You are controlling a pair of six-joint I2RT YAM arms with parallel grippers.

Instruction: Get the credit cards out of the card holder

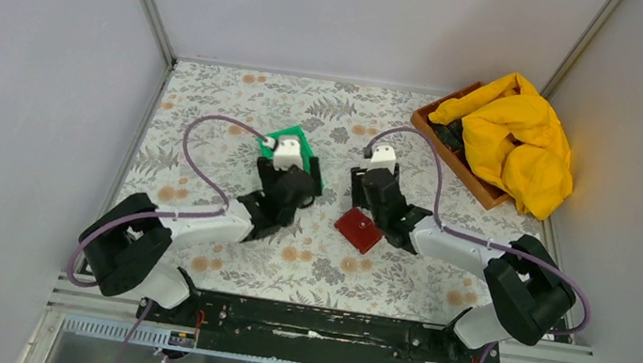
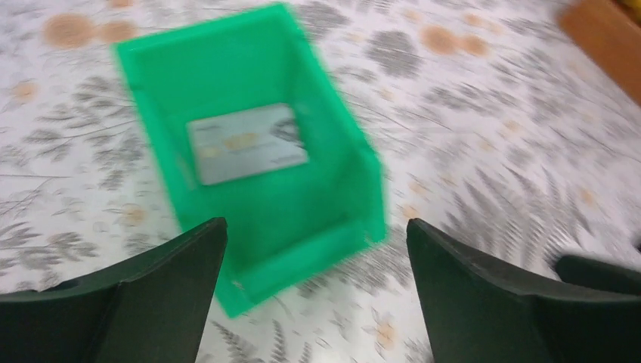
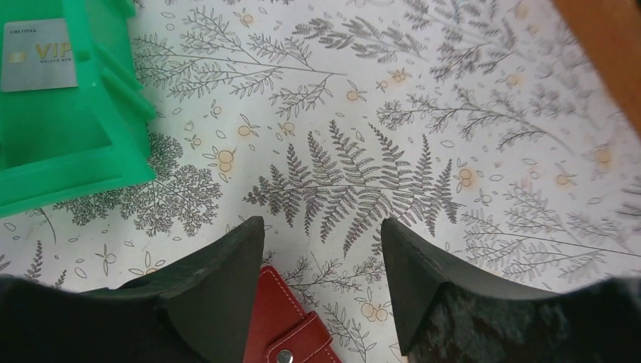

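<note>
The dark red card holder (image 1: 358,229) lies closed on the flowered cloth between the arms; its snap tab shows in the right wrist view (image 3: 291,333). A grey-silver credit card (image 2: 246,142) lies flat inside the green bin (image 2: 317,219), and most of it shows in the right wrist view (image 3: 38,54). My left gripper (image 2: 314,234) is open and empty, held above the bin's near wall. My right gripper (image 3: 321,234) is open and empty, just beyond the card holder's far edge. No other cards are visible.
The green bin (image 1: 296,149) sits mid-table, partly under my left wrist. A wooden tray (image 1: 463,159) with a yellow cloth (image 1: 518,138) and dark items stands at the back right. Grey walls close in the table.
</note>
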